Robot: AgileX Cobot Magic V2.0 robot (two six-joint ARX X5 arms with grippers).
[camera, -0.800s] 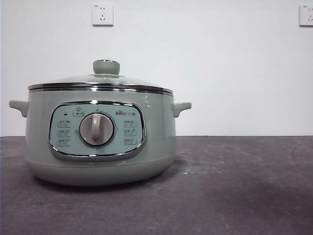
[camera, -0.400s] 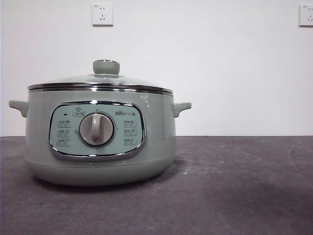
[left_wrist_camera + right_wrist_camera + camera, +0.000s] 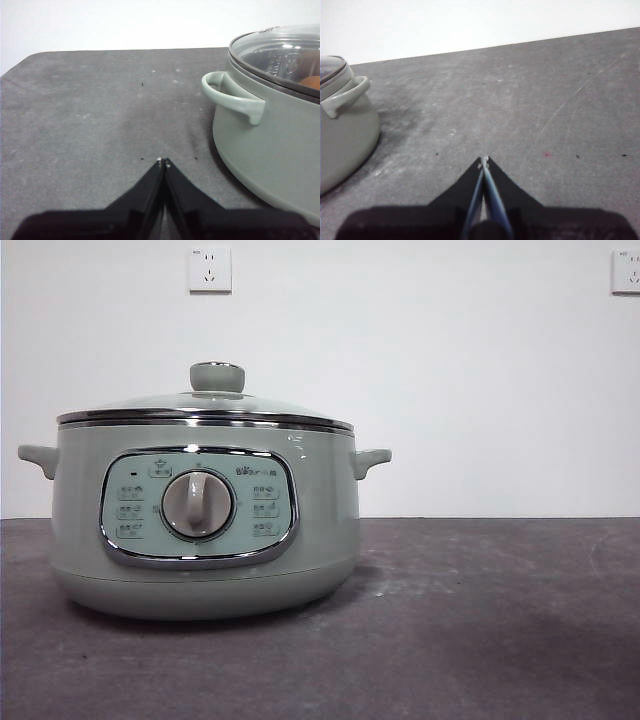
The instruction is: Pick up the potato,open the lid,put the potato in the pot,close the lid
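1. The left tool point(image 3: 163, 161) hangs low over the dark grey surface point(image 3: 100, 110) with its two black jaws pressed together and nothing between them; it sits beside the pot's left side handle point(image 3: 232, 97), apart from it.
2. The pot point(image 3: 205, 515) stands on the left half of the surface in the front view, control panel point(image 3: 198, 506) facing the camera, its grey dial point(image 3: 198, 504) in the middle. The small printing on the panel is too fine to read.
3. The lid point(image 3: 205, 405) rests closed on the pot's rim, its sage-green knob point(image 3: 217, 377) upright on top.
4. The potato point(image 3: 311, 82) lies inside the pot, seen through the glass in the left wrist view only as an orange-brown patch cut off by the frame's edge; which way its long axis runs cannot be told.
5. Two wall sockets point(image 3: 210, 269) sit high on the white wall.
6. The right tool point(image 3: 484, 160) hovers over bare surface well to the pot's right, jaws closed together and holding nothing.
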